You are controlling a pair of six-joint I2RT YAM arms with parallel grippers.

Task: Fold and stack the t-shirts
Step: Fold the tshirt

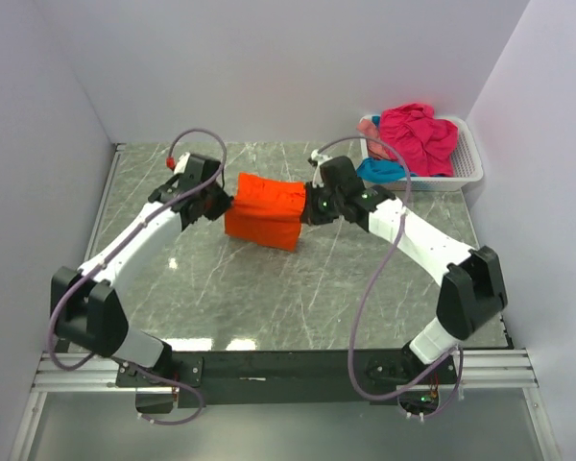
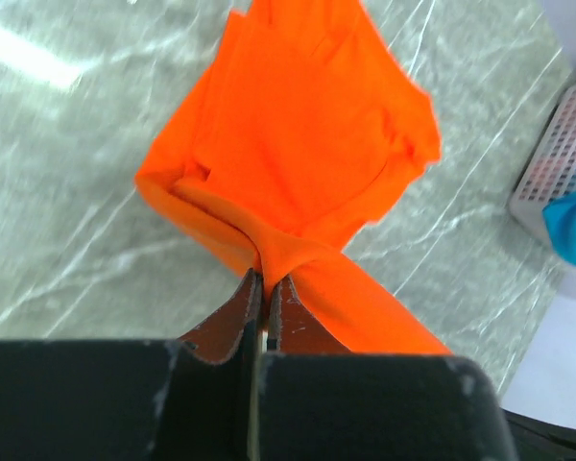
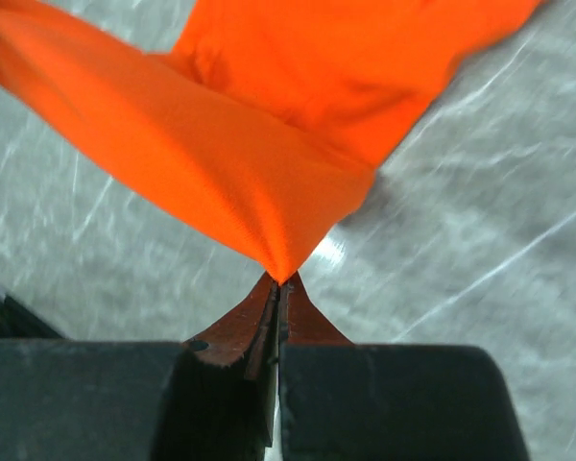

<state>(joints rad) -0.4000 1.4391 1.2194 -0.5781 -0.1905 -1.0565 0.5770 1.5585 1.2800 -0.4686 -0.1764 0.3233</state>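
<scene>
The bright orange t-shirt [image 1: 265, 209] hangs stretched between my two grippers above the middle of the marble table, its lower part draping down toward the table. My left gripper [image 1: 221, 200] is shut on its left edge; in the left wrist view the cloth [image 2: 298, 154] bunches into the pinched jaws [image 2: 266, 279]. My right gripper [image 1: 312, 204] is shut on its right edge; in the right wrist view the cloth [image 3: 230, 144] pulls to a point at the jaws [image 3: 280, 280]. A magenta shirt [image 1: 418, 134], a teal one [image 1: 382, 171] and a pale pink one [image 1: 369, 127] lie in the basket.
The white slatted basket [image 1: 468, 158] stands at the back right corner of the table, close behind my right arm; it also shows in the left wrist view [image 2: 557, 173]. White walls close in the table at the back and both sides.
</scene>
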